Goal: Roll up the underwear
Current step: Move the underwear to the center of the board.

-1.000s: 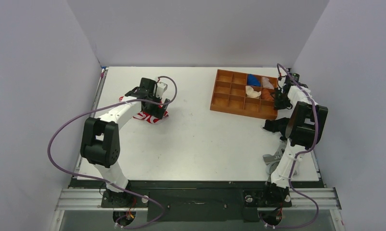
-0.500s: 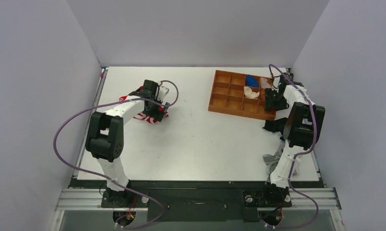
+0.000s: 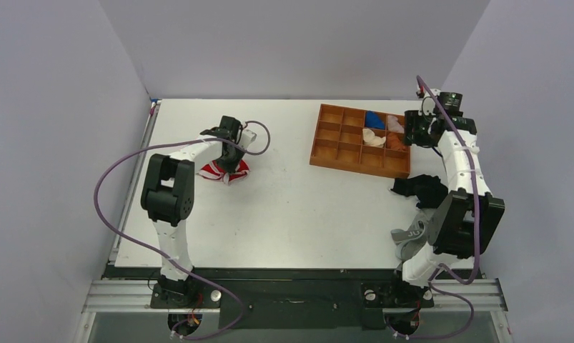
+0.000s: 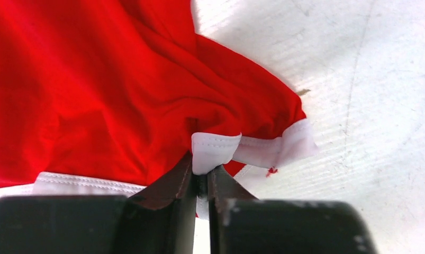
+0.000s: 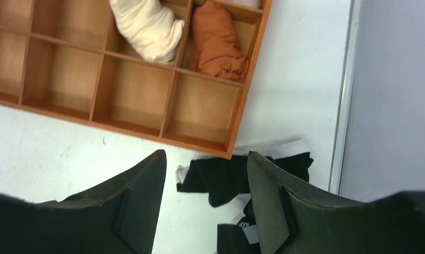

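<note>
The underwear is a crumpled bright red heap with white trim, lying on the white table at the left. In the left wrist view the red underwear fills the upper left, and my left gripper is shut on a fold of its white trim. My right gripper is open and holds nothing. It hangs above the table by the tray's near right corner, with a black garment showing between its fingers below. In the top view the right gripper sits at the tray's right end.
A wooden compartment tray stands at the back right, holding blue, cream and orange rolled cloths. The black garment lies in front of the tray's right end, and a grey garment lies near the right arm's base.
My left gripper has come down and shut on the underwear's white trim. My right gripper has opened and risen away from the tray, leaving the orange roll in its compartment.
</note>
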Tool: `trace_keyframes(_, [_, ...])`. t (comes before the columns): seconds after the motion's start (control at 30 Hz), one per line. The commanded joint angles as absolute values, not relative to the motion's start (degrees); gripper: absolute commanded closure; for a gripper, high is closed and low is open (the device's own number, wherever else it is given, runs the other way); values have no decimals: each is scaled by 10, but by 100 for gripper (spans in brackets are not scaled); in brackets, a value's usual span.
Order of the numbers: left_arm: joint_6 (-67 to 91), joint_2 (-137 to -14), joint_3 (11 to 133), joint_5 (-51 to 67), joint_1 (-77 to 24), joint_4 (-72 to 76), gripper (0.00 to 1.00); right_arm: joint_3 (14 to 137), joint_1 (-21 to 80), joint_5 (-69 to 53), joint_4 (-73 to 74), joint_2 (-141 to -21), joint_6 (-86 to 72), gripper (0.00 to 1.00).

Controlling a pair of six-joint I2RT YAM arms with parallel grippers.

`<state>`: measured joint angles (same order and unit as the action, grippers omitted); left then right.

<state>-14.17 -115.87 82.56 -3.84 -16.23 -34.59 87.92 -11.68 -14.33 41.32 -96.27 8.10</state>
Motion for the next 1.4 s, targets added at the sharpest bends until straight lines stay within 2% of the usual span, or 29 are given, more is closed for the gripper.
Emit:
trace_keyframes(0.0, [-144,-1122,818,26,-171,-387,100,833,-111,-163,432,-917,108,46])
trace_keyframes(0.17, [-156,-1007,758,114,-196,-397,100,773,-106,-195,442,-875,124,46])
trace_keyframes(0.23, [-163,-954,744,161,-219,-406,100,755,-103,-207,447,-861,127,46])
trace_keyframes(0.33, [-157,-897,734,171,-284,-409,98,733,-99,-226,453,-838,131,46])
trace_keyframes(0.4, [-150,-869,726,170,-328,-405,82,723,-96,-236,458,-828,135,46])
trace_keyframes(0.43, [-143,-858,719,162,-356,-396,60,719,-95,-237,459,-825,137,46])
trace_keyframes(0.47, [-141,-852,715,158,-367,-392,51,712,-94,-241,460,-821,138,46])
trace_keyframes(0.5, [-142,-851,710,158,-384,-388,30,710,-92,-243,462,-819,144,46])
trace_keyframes(0.57, [-142,-850,707,161,-394,-388,9,702,-89,-252,471,-816,156,46])
trace_keyframes(0.63, [-145,-848,706,146,-395,-387,4,697,-84,-262,482,-812,171,46])
trace_keyframes(0.77, [-178,-830,677,84,-394,-365,3,687,-58,-292,505,-801,215,46])
trace_keyframes(0.8, [-182,-823,661,76,-394,-360,0,684,-52,-310,508,-799,228,46])
trace_keyframes(0.9, [-206,-814,628,41,-389,-330,2,672,-11,-357,520,-802,253,46])
trace_keyframes(1.0, [-225,-816,592,24,-386,-304,1,664,42,-373,523,-807,277,46])
trace_keyframes(1.13, [-237,-843,585,18,-386,-279,11,663,91,-374,520,-818,278,47])
trace_keyframes(1.37, [-239,-904,607,39,-395,-240,30,642,95,-383,497,-819,264,47])
